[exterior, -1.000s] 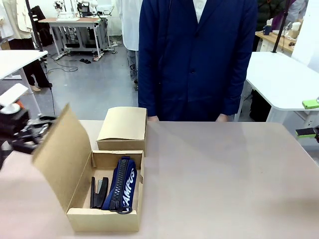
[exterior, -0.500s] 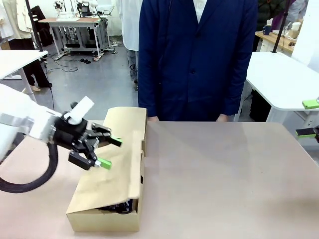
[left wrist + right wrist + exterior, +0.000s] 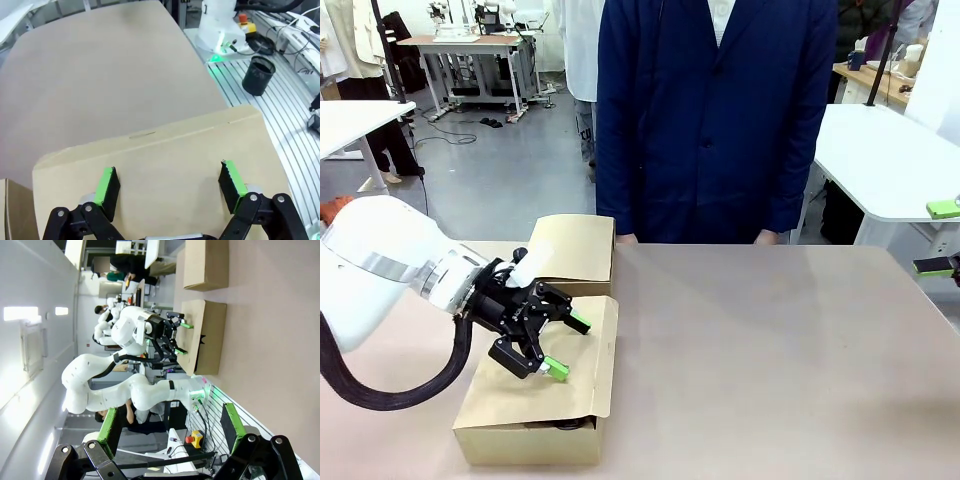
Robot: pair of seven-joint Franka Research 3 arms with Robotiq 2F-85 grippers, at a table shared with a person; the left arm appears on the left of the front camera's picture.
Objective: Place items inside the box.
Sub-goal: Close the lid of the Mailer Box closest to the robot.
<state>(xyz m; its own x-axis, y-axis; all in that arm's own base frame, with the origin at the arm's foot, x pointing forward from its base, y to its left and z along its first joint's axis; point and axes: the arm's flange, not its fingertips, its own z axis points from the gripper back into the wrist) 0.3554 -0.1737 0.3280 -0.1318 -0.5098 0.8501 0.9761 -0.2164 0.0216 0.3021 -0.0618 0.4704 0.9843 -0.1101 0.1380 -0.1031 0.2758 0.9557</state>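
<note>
Since a second ago the box's lid, which stood open at the left with the navy zip pouch and black stapler showing inside, has been swung over by the left arm and now lies nearly flat across the box (image 3: 535,420), so the contents are hidden apart from a sliver of something dark under the lid's front edge. In the front view the left gripper (image 3: 567,346) sits above the lid (image 3: 582,352), its green-padded fingers spread apart and holding nothing; whether the lower pad touches the cardboard cannot be told. A second, closed cardboard box (image 3: 570,255) stands just behind the first, touching or nearly touching it, and a person in a dark blue coat (image 3: 715,115) stands at the far edge of the desk (image 3: 770,360). In the left wrist view the left gripper's fingers (image 3: 107,187) are wide apart over the plain tan lid (image 3: 165,165), which spans most of the lower picture with the bare desk (image 3: 100,75) beyond it. In the right wrist view, rolled sideways, the right gripper (image 3: 170,426) is held well away from the boxes, its fingers apart and empty; farther off the left arm (image 3: 145,332) reaches over the closed-over box (image 3: 207,337), with the second box (image 3: 205,265) beside it on the desk.
</note>
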